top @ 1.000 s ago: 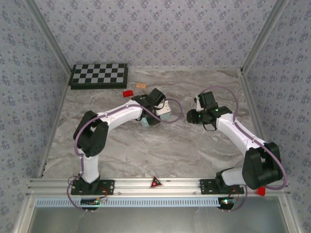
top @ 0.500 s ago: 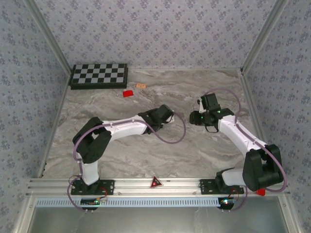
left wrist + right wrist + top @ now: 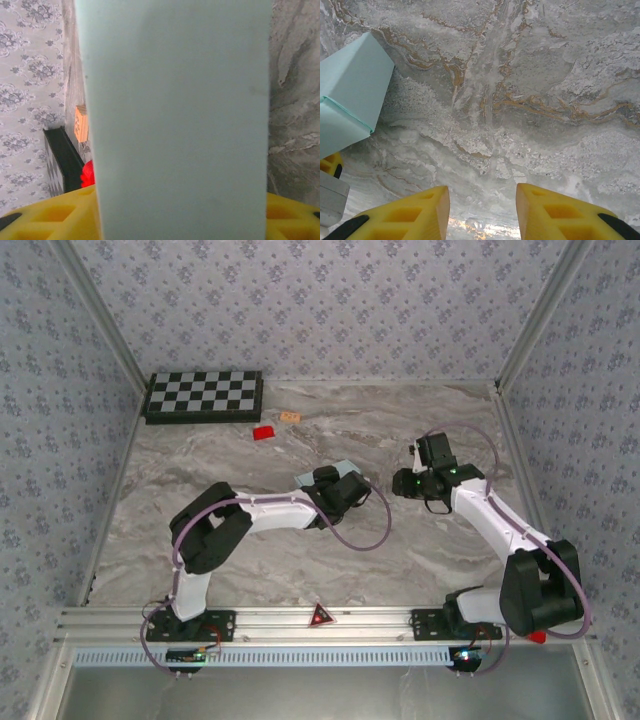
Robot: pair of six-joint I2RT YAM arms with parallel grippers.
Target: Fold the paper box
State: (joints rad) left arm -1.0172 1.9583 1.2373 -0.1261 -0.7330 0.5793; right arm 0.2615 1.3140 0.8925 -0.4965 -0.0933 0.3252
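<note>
The smooth, rectangular pale-aqua paper box (image 3: 175, 115) sat mid-way across the marbled desk (image 3: 530, 75) between the outstretched left pincer (image 3: 182, 200)'s yellow fingers (image 3: 45, 220), grip unclear, while the bent-armed right pincer (image 3: 482, 200) at its 3 o'clock hung released, empty.

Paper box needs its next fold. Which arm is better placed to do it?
Left. The paper box sits right at the left gripper, between its fingers. The right gripper hangs open over the table, with the box off to its side.
</note>
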